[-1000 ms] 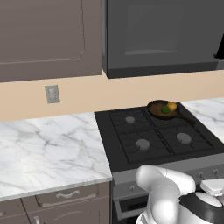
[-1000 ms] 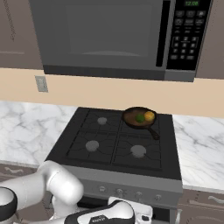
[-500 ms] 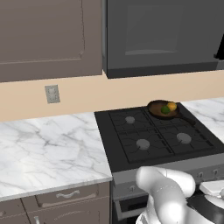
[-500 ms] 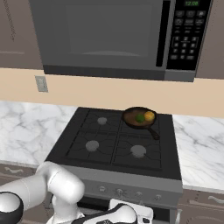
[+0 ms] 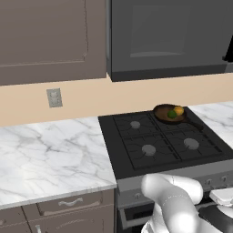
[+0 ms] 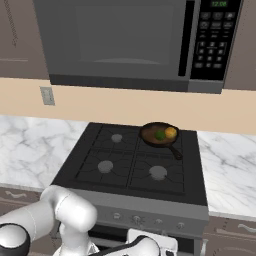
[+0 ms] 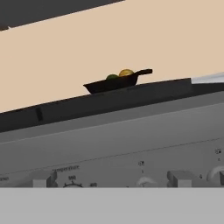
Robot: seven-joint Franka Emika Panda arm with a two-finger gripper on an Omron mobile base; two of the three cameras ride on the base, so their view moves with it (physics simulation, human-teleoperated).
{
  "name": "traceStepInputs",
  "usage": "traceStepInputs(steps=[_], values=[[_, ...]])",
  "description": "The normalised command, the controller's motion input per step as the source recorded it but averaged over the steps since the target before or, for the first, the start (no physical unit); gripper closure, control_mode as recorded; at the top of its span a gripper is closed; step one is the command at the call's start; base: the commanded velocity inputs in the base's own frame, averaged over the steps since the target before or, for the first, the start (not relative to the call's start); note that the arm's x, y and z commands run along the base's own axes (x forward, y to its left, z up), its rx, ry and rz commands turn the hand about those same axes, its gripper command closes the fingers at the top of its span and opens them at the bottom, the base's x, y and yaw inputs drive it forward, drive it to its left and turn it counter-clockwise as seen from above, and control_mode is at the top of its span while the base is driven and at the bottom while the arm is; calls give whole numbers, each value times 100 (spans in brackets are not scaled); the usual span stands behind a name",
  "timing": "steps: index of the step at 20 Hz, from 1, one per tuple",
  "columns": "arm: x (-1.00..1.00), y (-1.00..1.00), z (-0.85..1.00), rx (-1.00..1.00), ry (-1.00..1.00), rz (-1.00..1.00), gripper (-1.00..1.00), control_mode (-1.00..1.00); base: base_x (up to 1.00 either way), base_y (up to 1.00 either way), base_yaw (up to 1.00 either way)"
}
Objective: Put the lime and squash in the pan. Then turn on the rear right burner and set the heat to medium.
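Black four-burner stove (image 5: 164, 143), set between two stretches of white marble counter (image 5: 50, 154). Pan (image 5: 169, 113): shallow, dark brown, sitting on the rear right burner grate, its long thin handle (image 6: 175, 152) running toward the front right of the stove. Lime (image 5: 172, 114): dark green ball, inside the pan, on the side nearer the stove's middle. Squash (image 5: 179, 110): yellow-orange lump, also inside the pan, just beside the lime on its right; whether the two touch cannot be told. Rear right burner: covered by the pan, its cap hidden from the base views. Other three burners: grey caps bare under their grates, rear left (image 6: 116, 138), front left (image 6: 105, 166), front right (image 6: 158, 172). Stove front panel (image 6: 150, 217): grey, with a row of small knobs; in the hand view the knobs (image 7: 179, 178) stand along the lower edge, with the pan seen edge-on high above them against the beige wall. Microwave (image 6: 130, 42): dark grey, mounted over the stove, keypad at its right. Wall outlet (image 5: 54, 98): on the beige wall left of the stove. Cabinets (image 5: 45, 38): brown-grey, upper left; drawer fronts with handles below the counter. Arm: white, folded low in front of the stove. Gripper (image 6: 150, 247): low before the front panel, well apart from the pan, jaws spread wide with nothing between them.
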Motion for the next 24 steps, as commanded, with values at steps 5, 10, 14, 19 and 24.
traceStepInputs(steps=[5, 10, 14, 19, 24], values=[[21, 1, -3, 0, 0, 0, -100, -100, 0, 0, 0], [15, 0, -8, 0, 0, 0, -100, -100, 0, 0, 0], [0, 0, -21, 0, 0, 0, -100, -100, 0, 0, 0], [1, 0, -5, 0, 0, 0, -100, -100, 0, 0, 0], [13, -2, 0, 0, 0, 0, -100, -100, 0, 0, 0]])
